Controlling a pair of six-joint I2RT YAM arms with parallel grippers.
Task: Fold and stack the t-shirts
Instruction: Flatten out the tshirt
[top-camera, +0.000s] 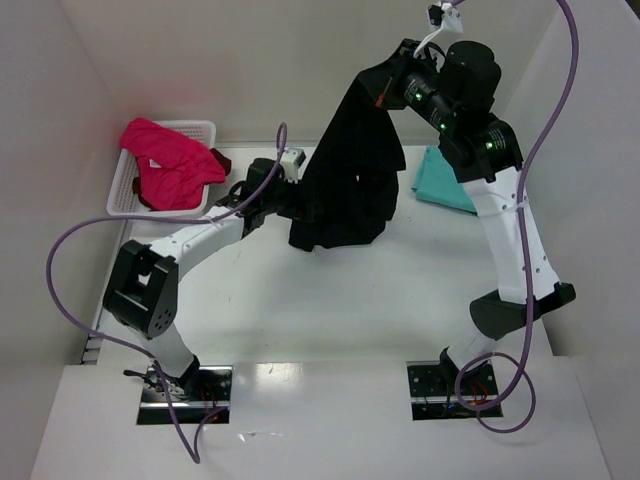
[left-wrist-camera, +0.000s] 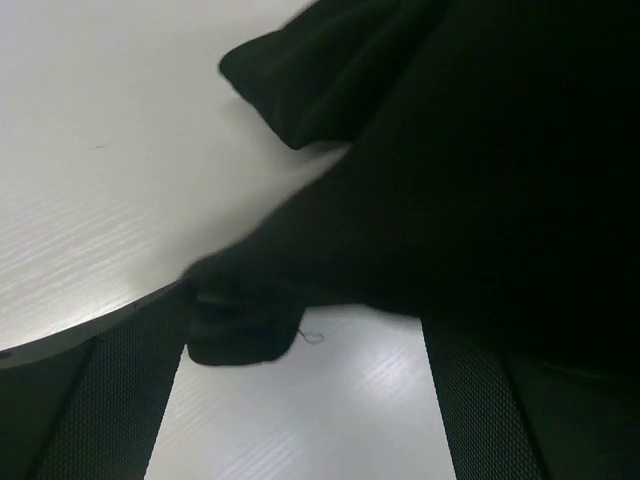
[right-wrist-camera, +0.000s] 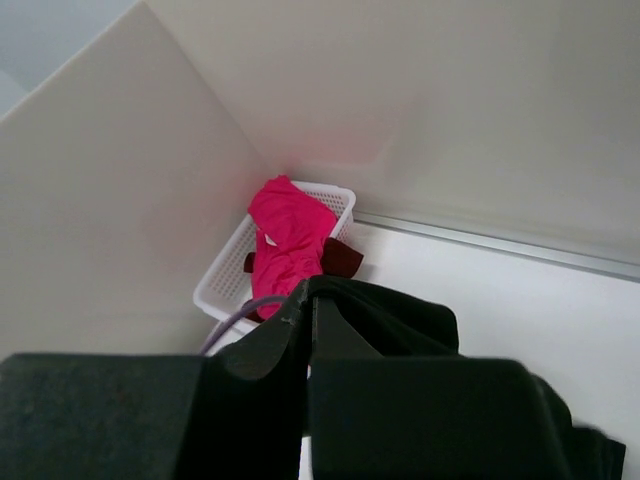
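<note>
Fingertips of left hand (top-camera: 300, 207) lost under hanging black t-shirt (top-camera: 345, 170).

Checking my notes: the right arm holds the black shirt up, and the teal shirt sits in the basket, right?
No: the top view shows the teal shirt on the table; the pink shirt sits in the basket. The black shirt is held up.

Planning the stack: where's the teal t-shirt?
Top view: the teal cloth t-shirt lies at the far right of the white table, partly hidden behind the right arm.
</note>
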